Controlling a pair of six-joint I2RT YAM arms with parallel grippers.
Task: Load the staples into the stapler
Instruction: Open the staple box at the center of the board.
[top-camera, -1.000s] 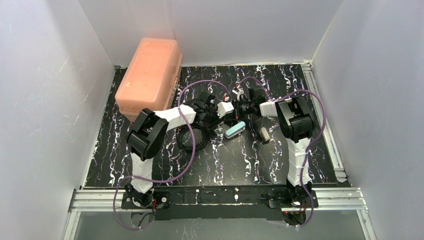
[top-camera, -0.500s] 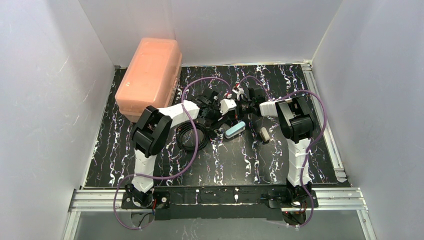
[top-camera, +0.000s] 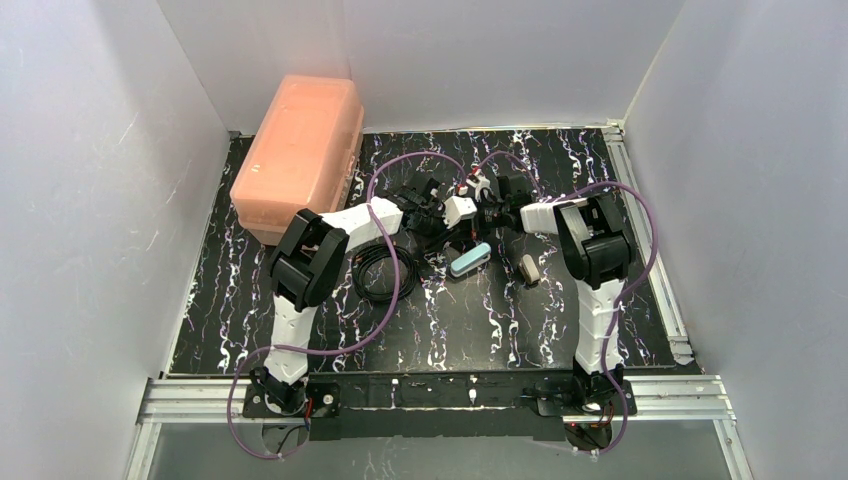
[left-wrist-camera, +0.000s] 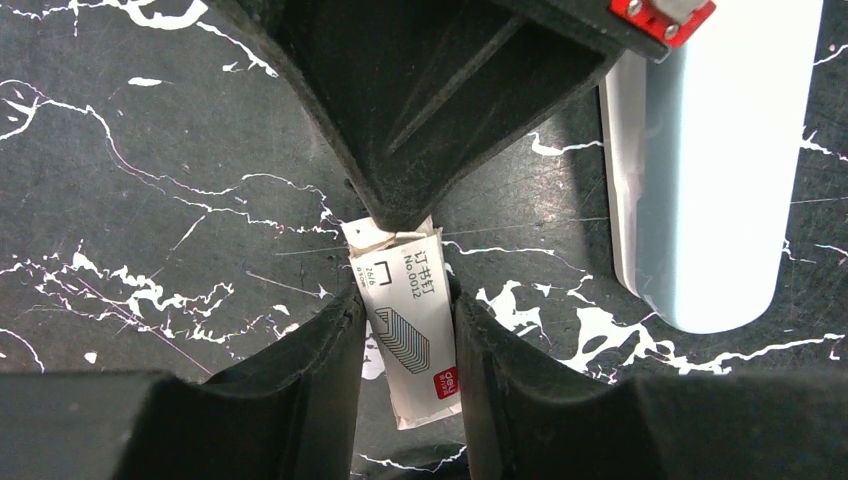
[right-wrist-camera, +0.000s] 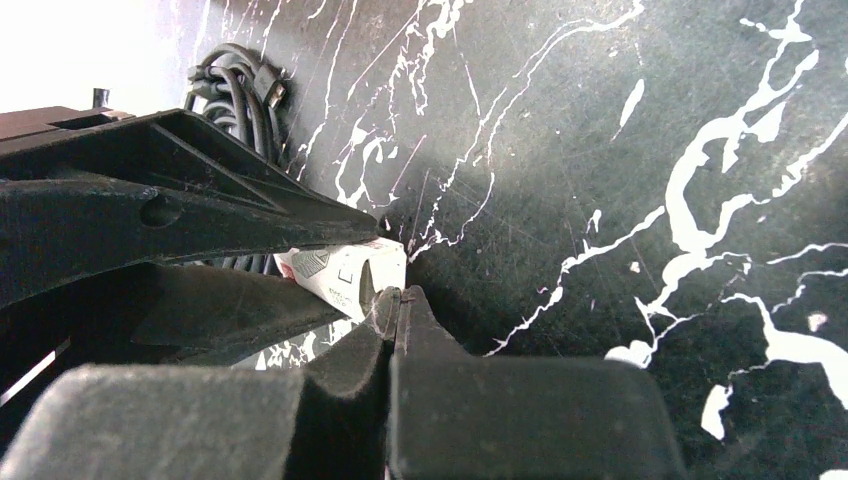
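— Well, why are both arms crowding that little staple box (left-wrist-camera: 417, 372)?

— My guess is that one steadies it while the other works the end open. The left gripper (left-wrist-camera: 403, 318) has its jaws narrowed onto the box's long sides, pinning it flat on the table (left-wrist-camera: 150, 200). The right gripper (right-wrist-camera: 392, 300) has its jaws pressed fully together, tip at the torn end flap. Whether they nip the flap, I can't tell.

— And the stapler (left-wrist-camera: 700, 180)?

— It's lying on the table just beside the box, clear of both arms: smooth pale-blue plastic with a rounded end. The box is thin white printed card, and the table is black with white marble veining. No bare staples are showing yet.
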